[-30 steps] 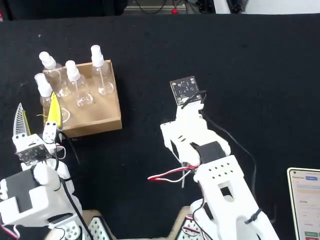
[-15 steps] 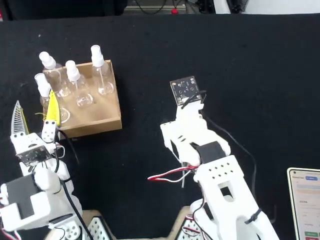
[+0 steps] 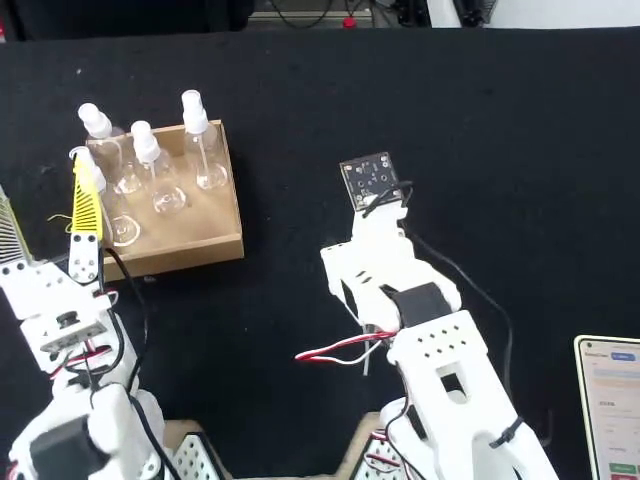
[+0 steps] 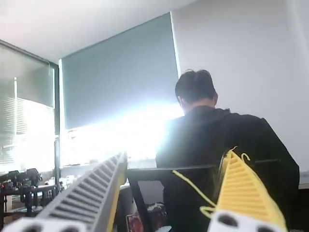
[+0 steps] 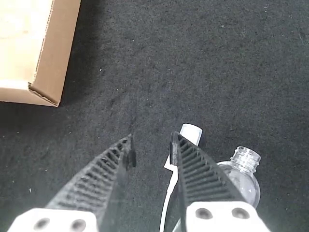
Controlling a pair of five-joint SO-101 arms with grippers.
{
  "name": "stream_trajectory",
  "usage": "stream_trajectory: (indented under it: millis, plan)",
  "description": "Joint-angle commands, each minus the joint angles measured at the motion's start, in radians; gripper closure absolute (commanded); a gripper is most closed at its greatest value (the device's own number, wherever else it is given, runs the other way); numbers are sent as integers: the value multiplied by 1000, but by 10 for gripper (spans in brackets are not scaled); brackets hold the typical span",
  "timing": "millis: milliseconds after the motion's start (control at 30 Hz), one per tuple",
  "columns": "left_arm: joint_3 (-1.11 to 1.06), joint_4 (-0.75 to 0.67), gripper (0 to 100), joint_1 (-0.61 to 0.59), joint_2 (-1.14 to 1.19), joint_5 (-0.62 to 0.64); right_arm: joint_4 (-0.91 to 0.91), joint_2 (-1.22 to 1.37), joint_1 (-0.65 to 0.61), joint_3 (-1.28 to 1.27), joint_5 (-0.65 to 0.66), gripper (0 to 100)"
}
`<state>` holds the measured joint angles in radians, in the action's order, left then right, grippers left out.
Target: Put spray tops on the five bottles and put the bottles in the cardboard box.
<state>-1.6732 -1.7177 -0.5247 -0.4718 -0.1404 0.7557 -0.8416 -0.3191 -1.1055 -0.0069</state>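
I log four capped clear plastic bottles point(image 3: 207, 160) in the brown cardboard box point(image 3: 190, 248); fifth uncapped bottle point(image 5: 241, 176) and white spray top point(image 5: 191, 131) loose; left pincer point(image 4: 176, 155) and right pincer point(image 5: 152, 140) parted, empty.

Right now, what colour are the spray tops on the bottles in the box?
The spray tops are white; the high view shows it best.

Four bottles point(image 3: 206, 160) crowd the cardboard box point(image 3: 190, 248); its near-right corner has room.
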Motion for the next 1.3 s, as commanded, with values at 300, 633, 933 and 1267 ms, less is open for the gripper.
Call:
stream_trajectory:
  millis: [300, 633, 933, 1267]
  plan:
    - [-12, -12, 701, -4, -408, -110, -26, -13, -6, 10, 5, 872]
    - [-21, 247, 701, -8, -675, -152, -26, -13, -6, 10, 5, 872]
    - [-33, 974, 701, 12, -1123, -147, -26, -13, -6, 10, 5, 872]
    - [10, 1462, 701, 13, -1306, -92, -26, -10, -6, 10, 3, 872]
